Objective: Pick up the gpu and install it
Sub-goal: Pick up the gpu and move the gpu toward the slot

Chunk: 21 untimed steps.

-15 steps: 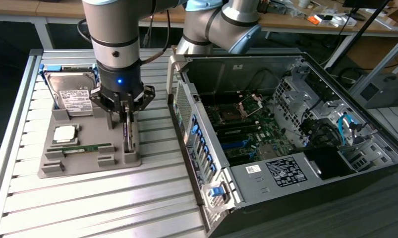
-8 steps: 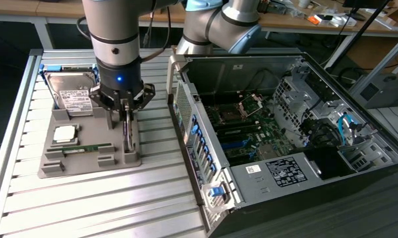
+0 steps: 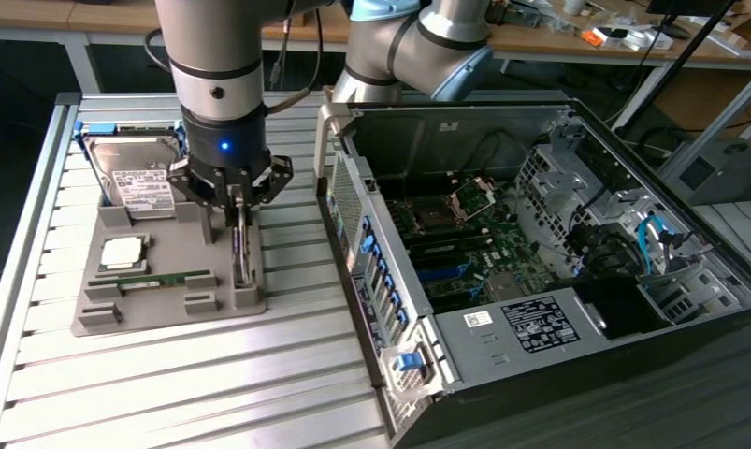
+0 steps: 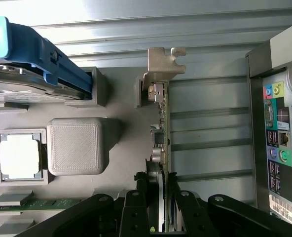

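The gpu (image 3: 240, 251) (image 4: 162, 123) is seen standing on edge in the grey holder (image 3: 163, 304) (image 4: 121, 123), on the side nearest the open computer case (image 3: 538, 281). Its silver bracket (image 4: 163, 61) is at the end away from the fingers (image 3: 233, 208) (image 4: 141, 190), which are closed on the card's upper edge, one on each side. A hard drive (image 3: 138, 178), a processor (image 3: 122, 251) and a RAM stick (image 3: 163, 279) are laid in the same holder, which is set on the slatted worktop (image 3: 225, 383)
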Motion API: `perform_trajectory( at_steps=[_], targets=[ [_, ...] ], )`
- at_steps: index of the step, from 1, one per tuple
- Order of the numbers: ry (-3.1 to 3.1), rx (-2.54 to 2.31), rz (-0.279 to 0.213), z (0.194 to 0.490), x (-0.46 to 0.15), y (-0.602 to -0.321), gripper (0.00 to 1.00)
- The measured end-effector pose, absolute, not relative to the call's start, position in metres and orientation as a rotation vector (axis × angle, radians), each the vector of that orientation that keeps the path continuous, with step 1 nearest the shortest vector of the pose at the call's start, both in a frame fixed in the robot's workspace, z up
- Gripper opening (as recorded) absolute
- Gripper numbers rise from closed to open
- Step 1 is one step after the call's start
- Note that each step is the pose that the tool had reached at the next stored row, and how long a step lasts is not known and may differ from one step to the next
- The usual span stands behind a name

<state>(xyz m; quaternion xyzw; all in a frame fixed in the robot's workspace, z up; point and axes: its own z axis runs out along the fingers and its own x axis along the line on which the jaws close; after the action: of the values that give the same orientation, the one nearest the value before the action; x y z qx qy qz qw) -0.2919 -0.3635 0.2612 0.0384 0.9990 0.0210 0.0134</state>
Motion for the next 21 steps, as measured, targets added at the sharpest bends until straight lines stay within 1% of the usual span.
perform_trajectory(
  at_steps=[21],
  targets=[
    [3.112,0.119,0.065,0.277,-0.292,-0.363,0.27]
  ],
)
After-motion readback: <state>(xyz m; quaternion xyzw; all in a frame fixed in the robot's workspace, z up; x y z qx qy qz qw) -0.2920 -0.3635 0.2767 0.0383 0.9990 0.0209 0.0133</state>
